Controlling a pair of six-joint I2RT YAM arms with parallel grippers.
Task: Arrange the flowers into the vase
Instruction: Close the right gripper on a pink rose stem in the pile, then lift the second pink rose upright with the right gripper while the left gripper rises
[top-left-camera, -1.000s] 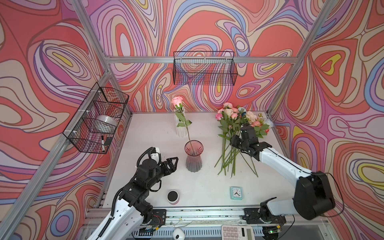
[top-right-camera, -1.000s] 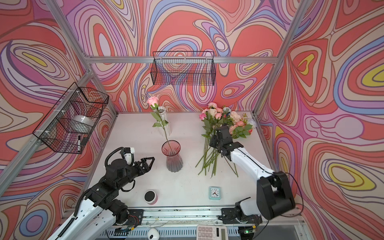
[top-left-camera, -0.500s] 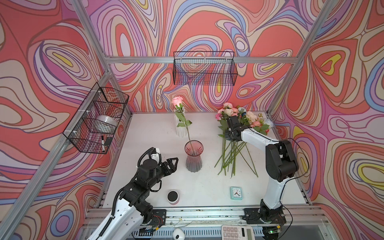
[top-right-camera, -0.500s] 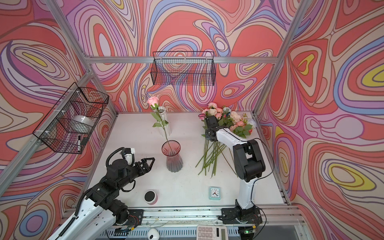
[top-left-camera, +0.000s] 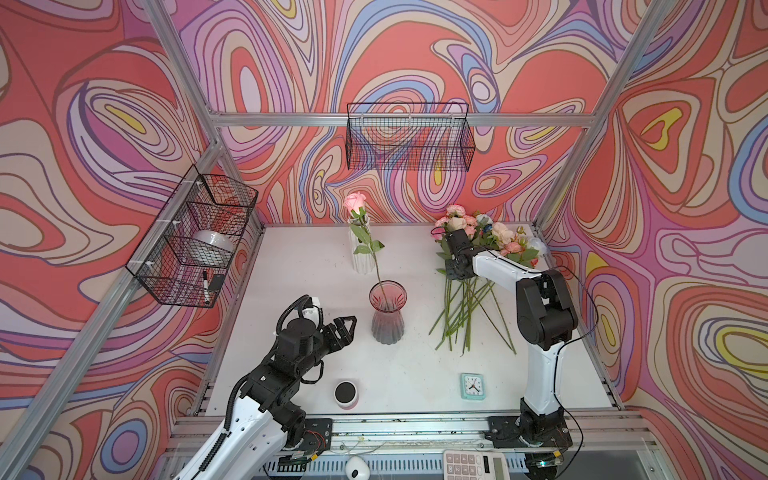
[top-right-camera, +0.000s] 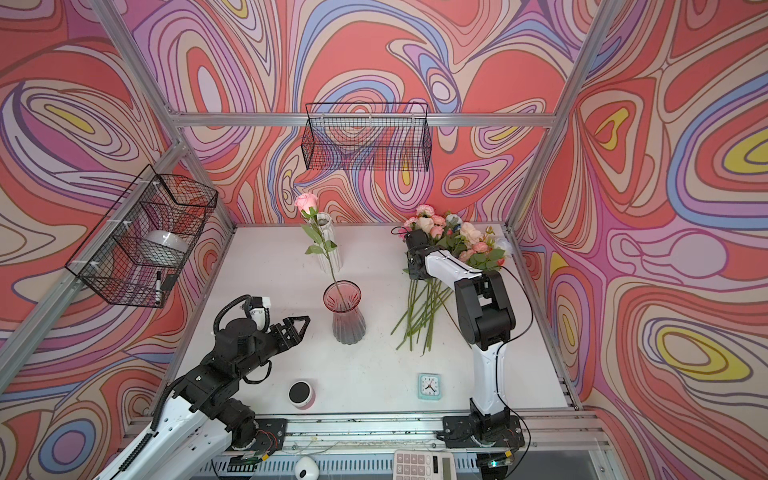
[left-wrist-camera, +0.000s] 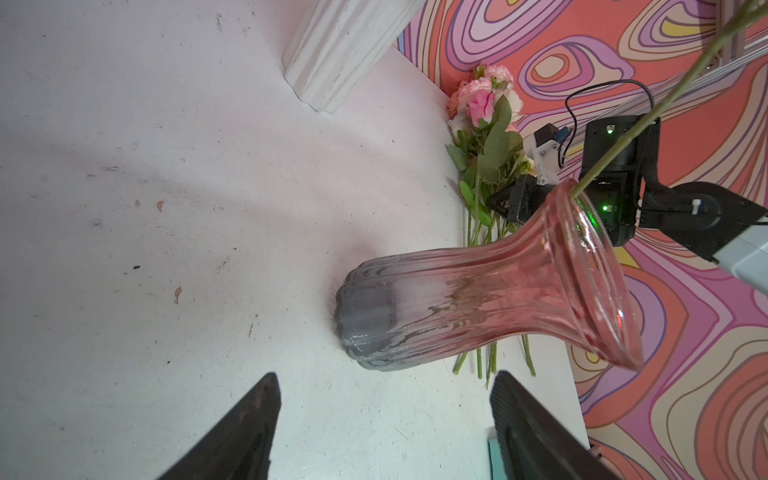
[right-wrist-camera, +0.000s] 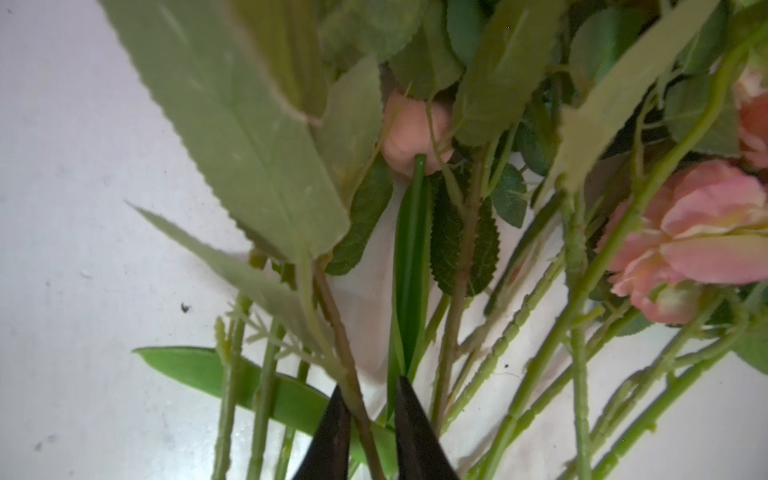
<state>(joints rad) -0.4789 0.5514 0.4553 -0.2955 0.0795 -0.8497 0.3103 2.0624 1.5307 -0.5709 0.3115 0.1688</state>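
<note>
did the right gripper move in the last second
Yes: the right gripper went farther from the clock, toward the back wall.

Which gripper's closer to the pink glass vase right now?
Left. The left gripper hovers just left of the vase, not touching; the right gripper is among the flowers, farther right.

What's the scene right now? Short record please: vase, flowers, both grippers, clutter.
vase: pink glass, upright mid-table, holding one pink rose
flowers: pile lying on the table right of the vase, heads toward the back
left gripper: open, empty, beside the vase and pointing at it
right gripper: down in the pile, jaws narrow with one stem between them; grip not confirmed
clutter: white vase behind the pink one, clock near the front edge
</note>
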